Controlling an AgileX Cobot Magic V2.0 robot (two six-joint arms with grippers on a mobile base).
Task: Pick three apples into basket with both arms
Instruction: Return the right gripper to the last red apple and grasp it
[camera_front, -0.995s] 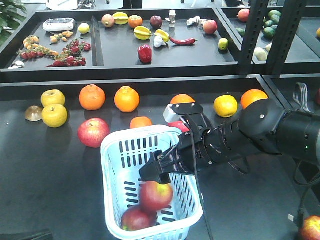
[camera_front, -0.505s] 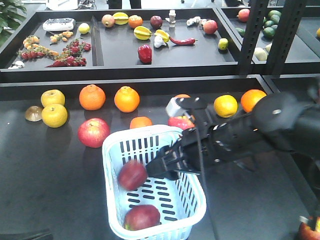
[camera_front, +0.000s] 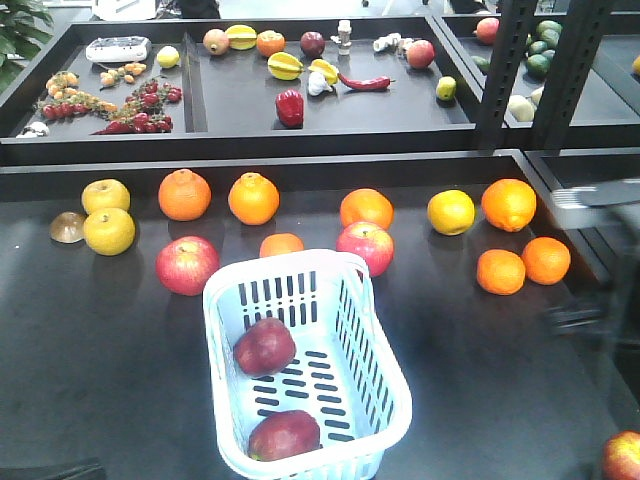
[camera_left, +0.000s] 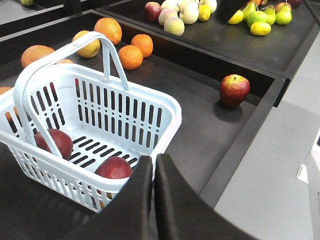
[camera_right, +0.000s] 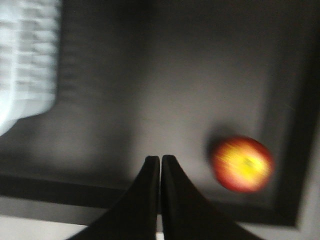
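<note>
— Dark counter (camera_front: 80, 340) all round; how do we stand with each pincer?

— Our left pincer (camera_left: 153, 167) is pressed closed, empty, off to the left of the basket (camera_left: 167, 112). Our right pincer (camera_right: 160, 167) is closed too, holding nothing, over bare counter beside a blurred red-yellow apple (camera_right: 242, 164).

— And the task apples?

— We see two dark red apples (camera_front: 264, 346) lying in the basket, apart. A third red apple (camera_left: 234, 89) sits near the counter's edge.

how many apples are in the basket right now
2. One apple lies mid-basket toward its left wall; the other apple sits at the near end. The basket is fully visible from above, so none seems hidden.
</note>
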